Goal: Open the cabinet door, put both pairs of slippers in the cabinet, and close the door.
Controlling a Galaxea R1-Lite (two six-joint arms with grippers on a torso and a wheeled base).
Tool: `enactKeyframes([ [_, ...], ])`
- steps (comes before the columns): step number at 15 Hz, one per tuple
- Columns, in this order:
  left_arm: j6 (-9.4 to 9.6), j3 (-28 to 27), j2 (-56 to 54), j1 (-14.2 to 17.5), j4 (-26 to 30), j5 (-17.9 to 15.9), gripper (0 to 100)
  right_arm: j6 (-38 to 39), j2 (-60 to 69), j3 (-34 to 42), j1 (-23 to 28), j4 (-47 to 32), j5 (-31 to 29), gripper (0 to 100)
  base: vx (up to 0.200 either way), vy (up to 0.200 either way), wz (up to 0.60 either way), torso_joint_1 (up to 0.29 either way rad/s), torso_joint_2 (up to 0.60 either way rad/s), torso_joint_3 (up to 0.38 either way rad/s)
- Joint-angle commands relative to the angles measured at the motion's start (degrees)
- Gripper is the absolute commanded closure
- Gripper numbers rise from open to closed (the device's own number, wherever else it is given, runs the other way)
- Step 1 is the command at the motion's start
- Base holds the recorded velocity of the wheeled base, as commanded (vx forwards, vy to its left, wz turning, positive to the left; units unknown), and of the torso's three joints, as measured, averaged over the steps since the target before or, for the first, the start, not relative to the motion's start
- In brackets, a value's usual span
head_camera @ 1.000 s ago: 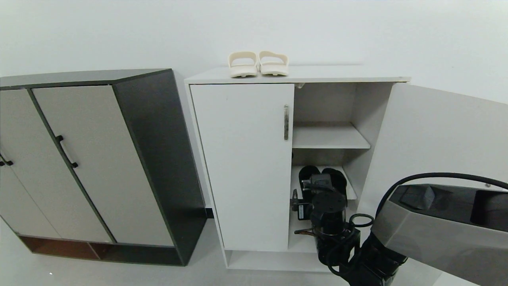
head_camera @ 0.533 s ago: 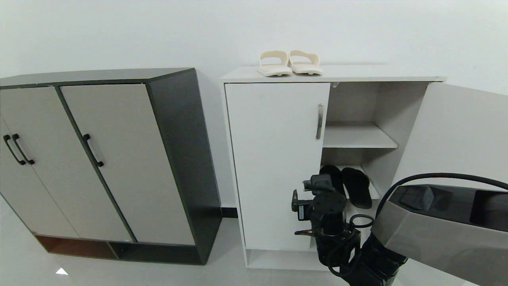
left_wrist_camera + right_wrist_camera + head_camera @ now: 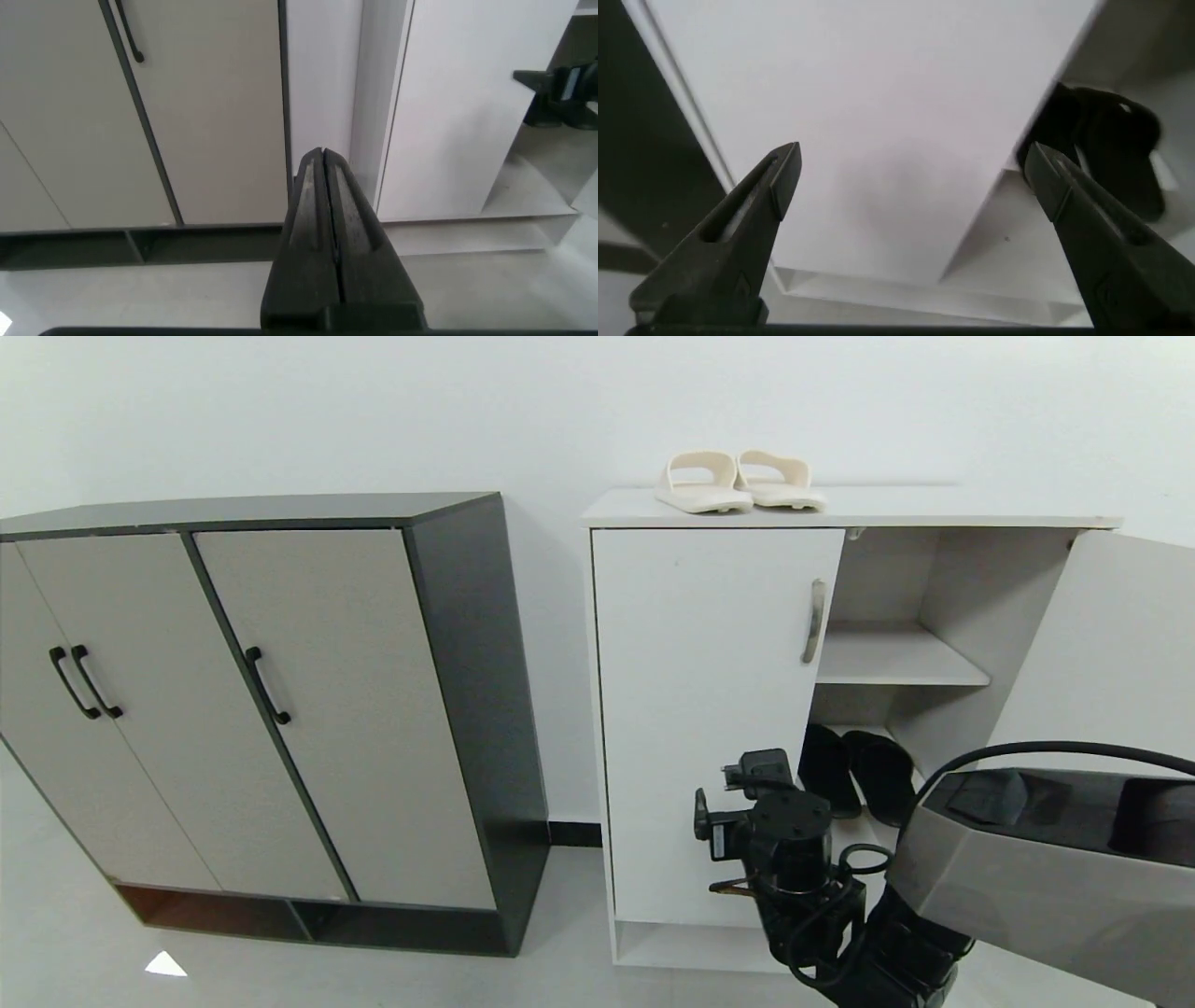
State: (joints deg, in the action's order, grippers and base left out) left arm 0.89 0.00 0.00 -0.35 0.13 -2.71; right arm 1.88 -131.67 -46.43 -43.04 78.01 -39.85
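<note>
Two cabinets were in the head view. Which one mattered?

The white cabinet (image 3: 887, 507). The bigger dark cabinet (image 3: 467, 691) on its left was shut and no part of the job. Over the last second the whole picture slid sideways, so the camera had swung, not the furniture.

And the doors?

The right door (image 3: 1111, 644) stood wide open and the left door (image 3: 709, 709) was closed.

Where were the slippers?

The black slippers (image 3: 859, 770) lay side by side on the lower shelf, inside. The beige slippers (image 3: 742, 483) sat on the cabinet's top.

The claws?

The right gripper (image 3: 910, 159) was spread wide and empty, facing the closed door, with the black pair just past that door's edge. A second before, it had been right in front of that pair — already open, and it had since drawn clear. The left gripper (image 3: 323, 161) was pinched tight on nothing, pointing at the gap between the cabinets.

So?

Roughly half done, I'd say — the beige pair next, then the door.
</note>
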Motion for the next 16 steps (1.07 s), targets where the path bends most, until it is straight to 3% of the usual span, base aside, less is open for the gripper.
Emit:
enactKeyframes([
  [1,-0.01,0.0,0.09,0.09,-0.05,-0.02,100,-1.17,-0.25,0.73,0.42,1.36,0.48,0,0.0,0.0,0.0,0.0,0.0,0.0],
  [16,-0.01,0.0,0.09,0.09,-0.05,-0.02,100,-3.46,-1.13,3.02,1.03,7.51,5.05,0,0.0,0.0,0.0,0.0,0.0,0.0],
])
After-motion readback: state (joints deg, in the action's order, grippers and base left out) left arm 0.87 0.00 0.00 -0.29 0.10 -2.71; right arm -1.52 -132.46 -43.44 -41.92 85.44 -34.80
